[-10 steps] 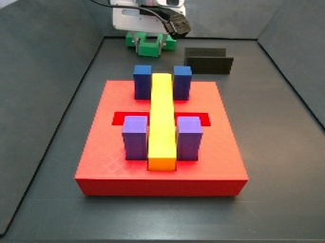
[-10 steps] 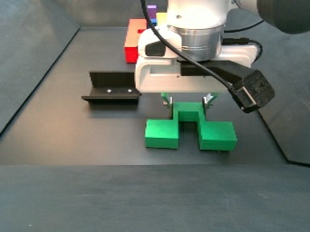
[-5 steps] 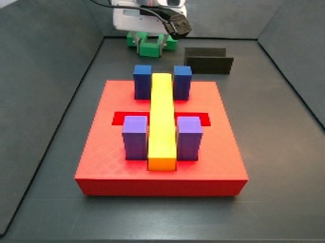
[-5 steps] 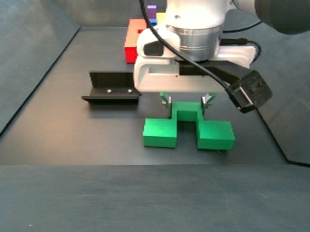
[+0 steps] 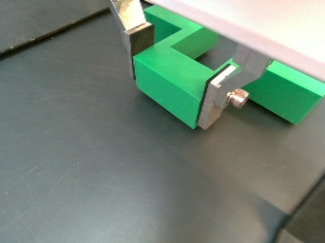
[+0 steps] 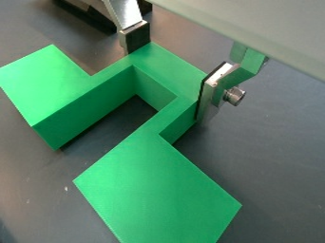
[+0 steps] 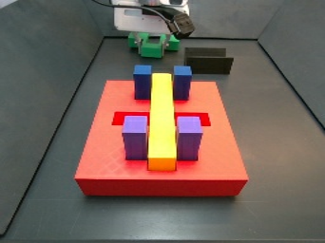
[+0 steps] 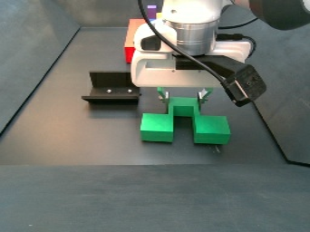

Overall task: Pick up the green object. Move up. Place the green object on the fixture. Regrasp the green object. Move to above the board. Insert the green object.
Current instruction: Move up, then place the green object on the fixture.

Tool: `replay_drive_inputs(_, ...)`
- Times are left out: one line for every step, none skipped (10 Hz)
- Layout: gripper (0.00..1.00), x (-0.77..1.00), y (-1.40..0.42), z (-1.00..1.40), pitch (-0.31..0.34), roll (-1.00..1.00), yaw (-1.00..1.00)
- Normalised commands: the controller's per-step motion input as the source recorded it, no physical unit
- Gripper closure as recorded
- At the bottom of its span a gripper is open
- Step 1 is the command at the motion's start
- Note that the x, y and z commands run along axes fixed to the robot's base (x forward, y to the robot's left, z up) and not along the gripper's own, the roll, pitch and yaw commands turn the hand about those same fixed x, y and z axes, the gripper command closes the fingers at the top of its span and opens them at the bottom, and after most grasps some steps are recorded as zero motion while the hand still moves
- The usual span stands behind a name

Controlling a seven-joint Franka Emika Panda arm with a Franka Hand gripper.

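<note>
The green object (image 8: 182, 124) is a U-shaped block with two legs and a middle bridge. It lies at the far end of the floor in a side view (image 7: 150, 43). My gripper (image 8: 183, 98) is directly over it, and its fingers are shut on the bridge. Both wrist views show the bridge (image 5: 172, 81) (image 6: 165, 81) pressed between the silver fingers (image 5: 219, 95) (image 6: 216, 90), with the gripper (image 5: 176, 68) (image 6: 176, 66) astride it. The object sits on the floor. The fixture (image 8: 109, 89) stands beside it and shows in both side views (image 7: 210, 63).
The red board (image 7: 159, 163) fills the near part of the floor; it carries a long yellow bar (image 7: 162, 119), two blue blocks (image 7: 143, 78) and two purple blocks (image 7: 135, 136). Dark walls enclose the floor. The board's end shows behind the arm (image 8: 130, 38).
The gripper has shifted a little with the green object in it. The object is still on the floor. The board and fixture have not moved.
</note>
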Motion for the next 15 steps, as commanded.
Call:
replay_drive_inputs(1.0,-0.06,0.06,0.79,0.029,0.0,0.01)
replay_drive_inputs(1.0,-0.08,0.04,0.56,0.038,0.0,0.0)
replay_drive_inputs(1.0,-0.04,0.03,0.27,0.016,0.01,0.0)
replay_drive_inputs(1.0,-0.01,-0.05,-0.04,0.0,0.09,-0.01)
replay_drive_inputs(1.0,0.0,-0.05,-0.05,0.0,0.08,-0.01)
replay_drive_inputs(1.0,0.0,-0.05,-0.02,0.0,0.07,-0.01)
replay_drive_inputs(1.0,0.0,-0.04,0.0,0.0,0.0,-0.03)
replay_drive_inputs(1.0,0.3,0.01,0.23,0.0,-0.18,-0.24)
replay_drive_inputs(1.0,0.36,0.0,0.27,-0.174,-0.32,-0.36)
replay_drive_inputs(1.0,0.39,0.0,0.2,-0.443,-0.46,-0.42)
replay_drive_inputs(1.0,0.3,0.0,0.28,-0.534,-0.52,-0.43)
replay_drive_inputs(1.0,0.15,0.0,0.31,-0.557,-0.55,-0.33)
replay_drive_inputs(1.0,0.12,0.03,0.4,-0.531,-0.59,-0.27)
replay_drive_inputs(1.0,0.13,0.04,0.41,-0.503,-0.58,-0.23)
replay_drive_inputs(1.0,0.19,0.11,0.4,-0.46,-0.62,-0.2)
